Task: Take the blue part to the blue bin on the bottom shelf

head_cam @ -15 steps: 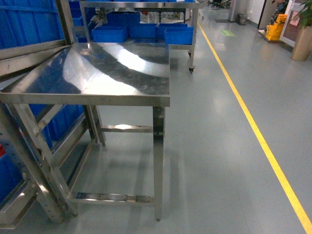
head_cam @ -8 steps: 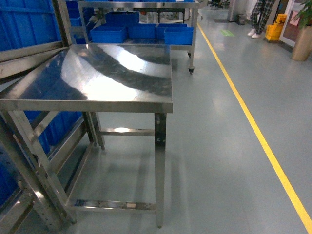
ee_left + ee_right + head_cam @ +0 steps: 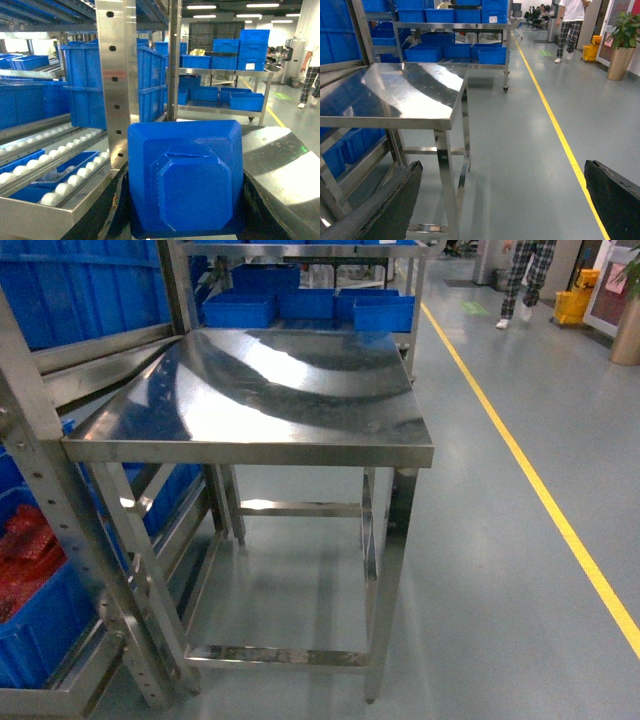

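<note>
The blue part (image 3: 186,180) fills the lower middle of the left wrist view, a bright blue block with a raised octagonal face. My left gripper (image 3: 186,210) is shut on it, with black fingers (image 3: 119,212) pressing both sides. Left of it runs a steel rack level with white rollers (image 3: 47,177), not the bottom shelf as far as I can tell, holding a low blue bin (image 3: 75,164) in one lane. My right gripper (image 3: 502,200) hangs open over the grey floor with nothing between its pads (image 3: 616,197). Neither gripper shows in the head view.
A steel table (image 3: 260,390) stands straight ahead, its top shiny. A rack upright (image 3: 116,75) rises just left of the held part. A blue bin with red parts (image 3: 35,590) sits low at left. Blue crates (image 3: 305,305) fill a far rack. A person (image 3: 570,25) walks by the yellow line (image 3: 540,490).
The head view has swung left: the table now sits nearer the middle, and the rack with the red-filled bin has come into sight at left. The person has walked nearer.
</note>
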Controlling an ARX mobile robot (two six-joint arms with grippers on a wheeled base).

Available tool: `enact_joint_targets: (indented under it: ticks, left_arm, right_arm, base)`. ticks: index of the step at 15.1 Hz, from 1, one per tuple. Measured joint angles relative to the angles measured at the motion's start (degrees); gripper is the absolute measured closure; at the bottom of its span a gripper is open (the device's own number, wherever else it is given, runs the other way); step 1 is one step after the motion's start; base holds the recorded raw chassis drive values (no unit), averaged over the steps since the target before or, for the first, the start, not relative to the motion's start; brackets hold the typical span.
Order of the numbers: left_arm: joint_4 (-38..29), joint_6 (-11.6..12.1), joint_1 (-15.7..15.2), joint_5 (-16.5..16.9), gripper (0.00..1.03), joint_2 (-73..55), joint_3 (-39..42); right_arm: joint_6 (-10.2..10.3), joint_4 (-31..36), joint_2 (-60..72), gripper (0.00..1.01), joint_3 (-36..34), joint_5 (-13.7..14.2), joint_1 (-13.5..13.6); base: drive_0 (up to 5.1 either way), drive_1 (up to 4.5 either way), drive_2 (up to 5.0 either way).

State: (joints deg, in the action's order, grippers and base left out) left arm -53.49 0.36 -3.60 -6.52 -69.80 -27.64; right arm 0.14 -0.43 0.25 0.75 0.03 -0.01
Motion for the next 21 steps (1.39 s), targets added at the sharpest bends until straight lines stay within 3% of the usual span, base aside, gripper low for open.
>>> enact_joint_targets:
  ticks: [10, 21]
  left_arm:
    - [0.2, 0.0, -0.1, -0.1, 0.58, 0.0, 0.0]
    - [0.1, 0.0, -0.2, -0.1, 0.58, 0.1, 0.0]
  right_arm:
    - [0.0, 0.2, 0.0, 0.03, 0.0, 0.0, 0.0]
    - [0.0, 0.0, 0.0, 0.03, 0.0, 0.0, 0.0]
  base:
    - [-0.1, 4.04, -4.2]
    - [-4.8, 2.36, 2.4]
